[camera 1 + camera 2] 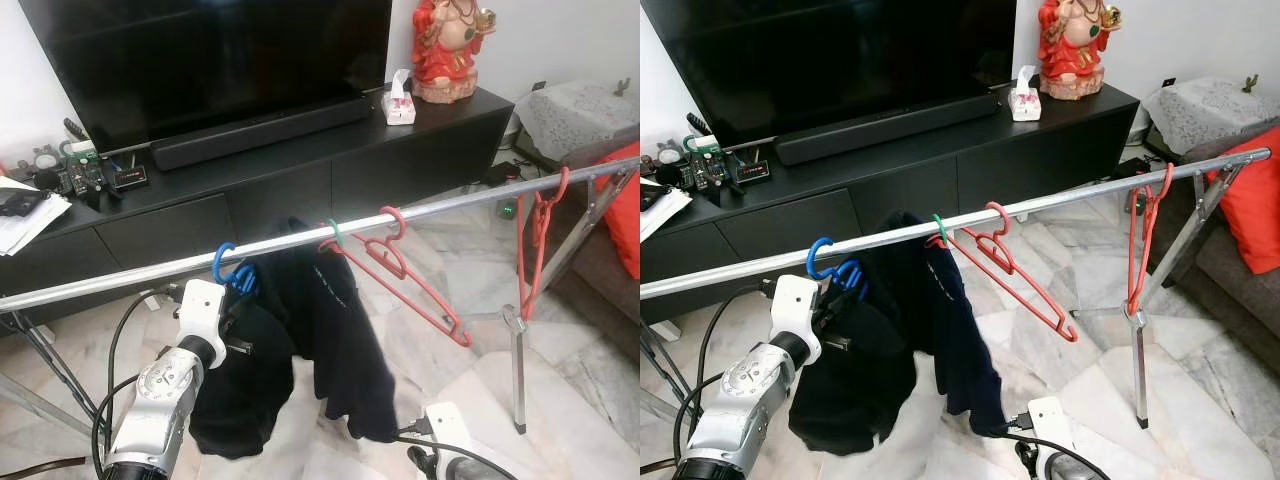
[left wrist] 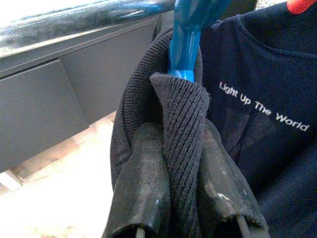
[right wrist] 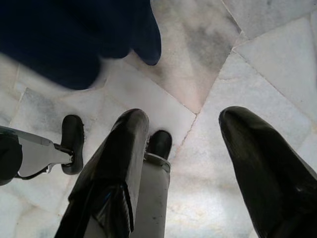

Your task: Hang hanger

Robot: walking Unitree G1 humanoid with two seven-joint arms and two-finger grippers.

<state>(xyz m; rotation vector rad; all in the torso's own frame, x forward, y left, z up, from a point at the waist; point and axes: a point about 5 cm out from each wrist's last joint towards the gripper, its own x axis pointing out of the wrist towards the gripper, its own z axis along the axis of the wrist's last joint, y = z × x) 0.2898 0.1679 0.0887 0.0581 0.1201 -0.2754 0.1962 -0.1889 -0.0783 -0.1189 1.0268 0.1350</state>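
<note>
A blue hanger (image 1: 228, 268) carrying a dark garment (image 1: 245, 385) has its hook over the silver rail (image 1: 120, 275). My left gripper (image 2: 181, 198) is shut on the garment's ribbed collar (image 2: 181, 129) just below the blue hanger neck (image 2: 185, 34). The left arm (image 1: 170, 385) reaches up to the rail from below. A second dark garment (image 1: 335, 340) printed "Light Up The World" hangs on a green-hooked hanger (image 1: 335, 236) beside it. A bare red hanger (image 1: 410, 275) hangs further right. My right gripper (image 3: 185, 158) is open, low, pointing at the marble floor.
A second red hanger (image 1: 540, 225) dangles near the rail's right end by the rack's leg (image 1: 517, 370). Behind stand a black TV cabinet (image 1: 300, 170), a TV (image 1: 210, 60), a red statue (image 1: 447, 45) and a tissue box (image 1: 398, 100). A red cushion (image 1: 627, 220) lies on the right.
</note>
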